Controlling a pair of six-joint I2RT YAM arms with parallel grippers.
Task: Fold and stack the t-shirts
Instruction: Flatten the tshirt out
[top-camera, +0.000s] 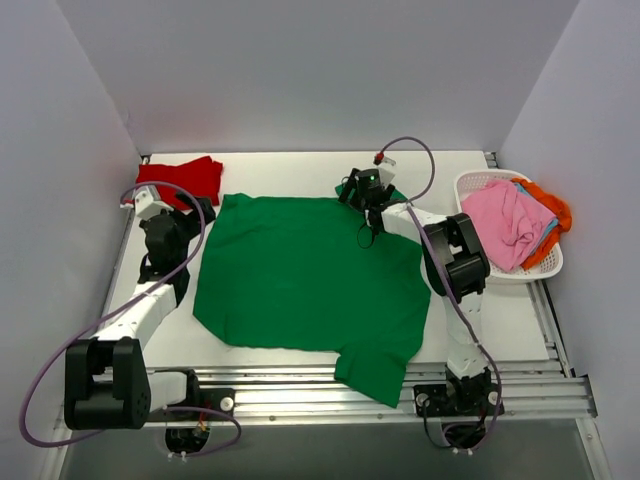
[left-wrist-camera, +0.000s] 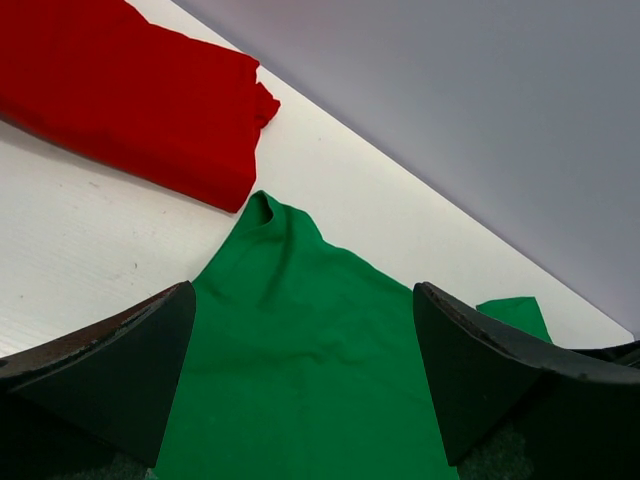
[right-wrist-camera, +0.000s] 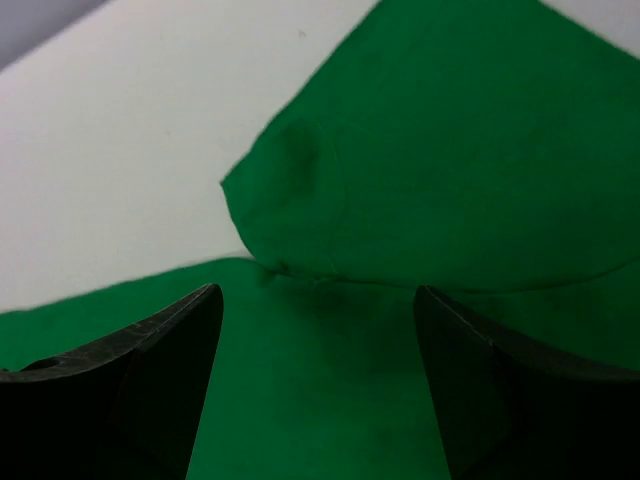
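Overhead view, close wrist views, shared green t-shirt (top-camera: 300, 280)

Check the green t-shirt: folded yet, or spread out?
Spread out. The green t-shirt lies open across the table, its body unfolded and one sleeve reaching the near rail.

Robot lab test cell, plain grey walls (top-camera: 300, 70), white table (top-camera: 300, 170), aluminium rail base (top-camera: 300, 395), looped cables (top-camera: 60, 380)

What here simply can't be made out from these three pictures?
Top view: the pink t-shirt hides most of the orange t-shirt and whatever else fills the basket.
Top view: the right gripper covers a far corner of the green t-shirt.
Left wrist view: the picture's edge cuts off the red t-shirt.
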